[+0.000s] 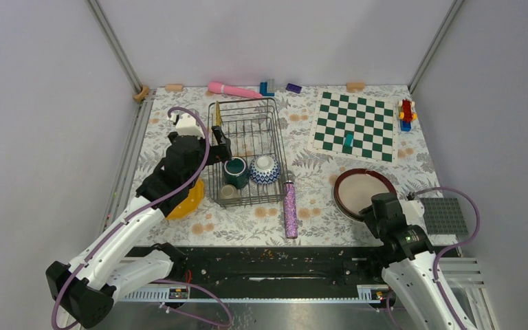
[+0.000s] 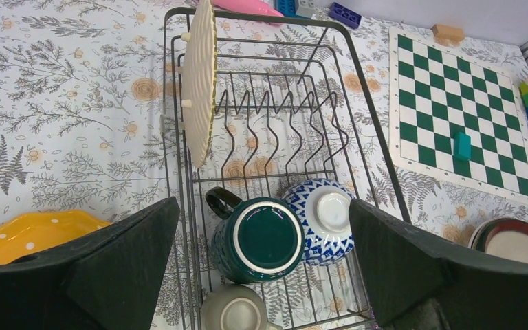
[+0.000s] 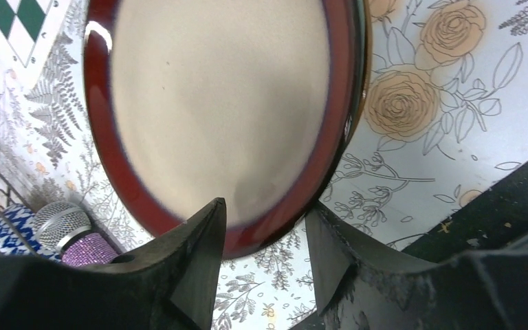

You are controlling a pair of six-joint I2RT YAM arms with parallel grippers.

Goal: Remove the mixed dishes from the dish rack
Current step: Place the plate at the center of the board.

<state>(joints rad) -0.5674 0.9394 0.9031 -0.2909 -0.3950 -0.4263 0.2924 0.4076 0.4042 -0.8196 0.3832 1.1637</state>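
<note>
Right gripper (image 3: 262, 212), jaws apart, straddles the rim of the red-rimmed plate (image 3: 220, 96).

table (image 1: 316, 214), floral cover | from centre: dish rack (image 1: 276, 148) 10 o'clock | chessboard (image 1: 355, 126) 2 o'clock | red-rimmed plate (image 1: 357, 189) 4 o'clock | grey studded plate (image 1: 444, 216) beyond it, 4 o'clock | glittery purple cylinder (image 1: 290, 210) 6 o'clock | yellow plate (image 1: 187, 202) 8 o'clock | pink stick (image 1: 232, 89) 11 o'clock, far edge

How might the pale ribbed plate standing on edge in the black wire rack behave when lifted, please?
Probably rigid and breakable: the pale ribbed plate looks like glazed ceramic. Standing on edge in the black wire rack, it may tip or roll on its rim if nudged sideways.
</note>
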